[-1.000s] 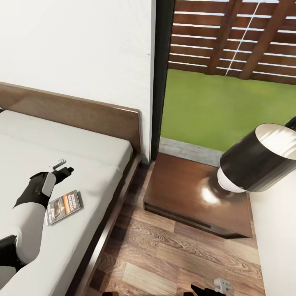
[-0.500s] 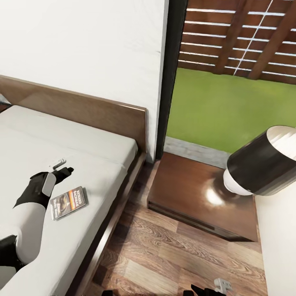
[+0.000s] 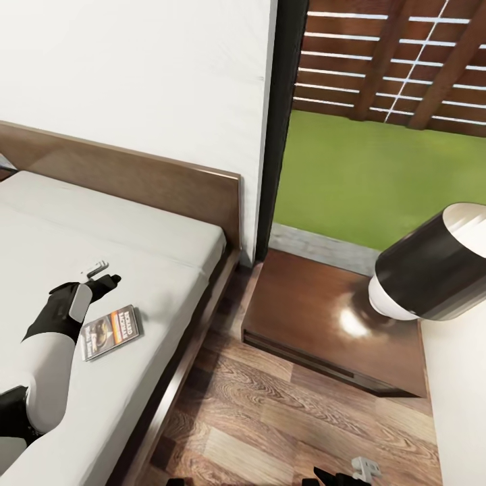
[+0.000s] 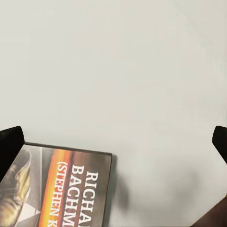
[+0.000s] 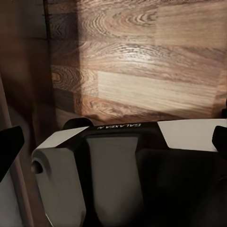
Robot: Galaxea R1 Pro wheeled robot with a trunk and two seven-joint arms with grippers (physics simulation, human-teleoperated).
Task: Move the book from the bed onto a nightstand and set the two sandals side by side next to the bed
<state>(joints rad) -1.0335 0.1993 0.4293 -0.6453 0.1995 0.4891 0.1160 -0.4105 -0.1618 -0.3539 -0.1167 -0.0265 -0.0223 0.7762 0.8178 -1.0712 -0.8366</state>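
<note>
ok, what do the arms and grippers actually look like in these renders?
The left arm has glossy white shell segments between black joint sections, with a grey-white panel at the wrist. The left gripper has dark fingers and a small white block. Black fingertips frame both wrist views. A white-and-black robot housing carries "GALAXEA" lettering.

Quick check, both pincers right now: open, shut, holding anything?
Left pincer: open, empty, over the mattress; the book lies flat beside it, not gripped.
Right pincer: open, empty, low over the floor.
</note>
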